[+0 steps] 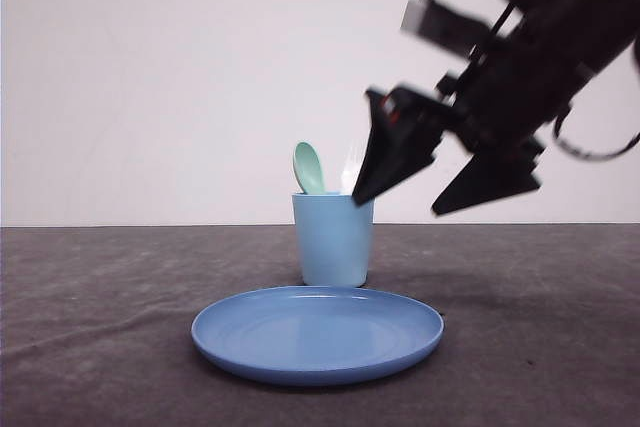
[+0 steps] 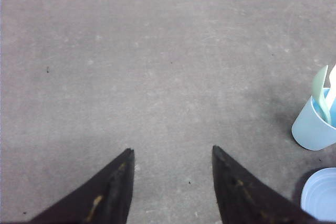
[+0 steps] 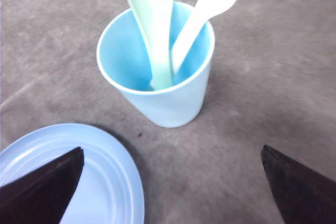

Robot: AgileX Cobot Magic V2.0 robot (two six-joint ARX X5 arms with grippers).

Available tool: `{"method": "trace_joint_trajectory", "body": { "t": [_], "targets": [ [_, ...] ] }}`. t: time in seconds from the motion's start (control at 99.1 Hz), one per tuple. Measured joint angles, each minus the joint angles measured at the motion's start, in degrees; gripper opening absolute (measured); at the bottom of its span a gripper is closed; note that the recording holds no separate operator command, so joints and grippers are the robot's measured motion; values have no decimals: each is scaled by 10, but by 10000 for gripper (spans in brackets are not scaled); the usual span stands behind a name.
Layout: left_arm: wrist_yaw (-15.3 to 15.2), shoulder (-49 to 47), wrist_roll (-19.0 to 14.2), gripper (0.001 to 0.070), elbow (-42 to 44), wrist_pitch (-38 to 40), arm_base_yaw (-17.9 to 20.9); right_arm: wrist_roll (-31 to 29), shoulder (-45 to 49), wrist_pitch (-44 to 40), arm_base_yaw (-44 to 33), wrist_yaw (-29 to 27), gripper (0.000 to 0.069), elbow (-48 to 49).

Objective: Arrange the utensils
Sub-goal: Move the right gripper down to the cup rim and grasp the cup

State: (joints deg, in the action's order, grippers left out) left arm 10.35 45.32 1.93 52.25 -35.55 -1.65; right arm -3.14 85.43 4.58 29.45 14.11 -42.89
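a: how do your fingers stand?
b: your right gripper (image 1: 445, 199) hangs wide apart and empty, just right of the cup (image 1: 333, 240). your left gripper (image 2: 173, 156) is spread too, over bare grey cloth (image 2: 157, 66).
a: and the utensils?
b: the matte mint spoon (image 3: 153, 19) and white fork (image 3: 205, 11) stand tilted inside that smooth blue cup, behind the round plate (image 1: 317, 334).

You have a light blue cup (image 1: 333, 242) standing upright on the dark grey table (image 1: 100, 327), near the middle. Directly in front of the cup lies a round blue plate (image 1: 317, 333), flat on the table and just beside the cup's base. A plain white wall (image 1: 150, 77) stands behind the table.
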Motion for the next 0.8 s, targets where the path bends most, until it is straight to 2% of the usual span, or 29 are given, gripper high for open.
{"method": "trace_joint_trajectory", "body": {
  "t": [0.303,0.797],
  "targets": [
    [0,0,0,276,0,0,0,-3,86,98,1,20,681,-2],
    [0,0,0,276,0,0,0,-3,175,115,11,24,681,-98]
  ]
}}
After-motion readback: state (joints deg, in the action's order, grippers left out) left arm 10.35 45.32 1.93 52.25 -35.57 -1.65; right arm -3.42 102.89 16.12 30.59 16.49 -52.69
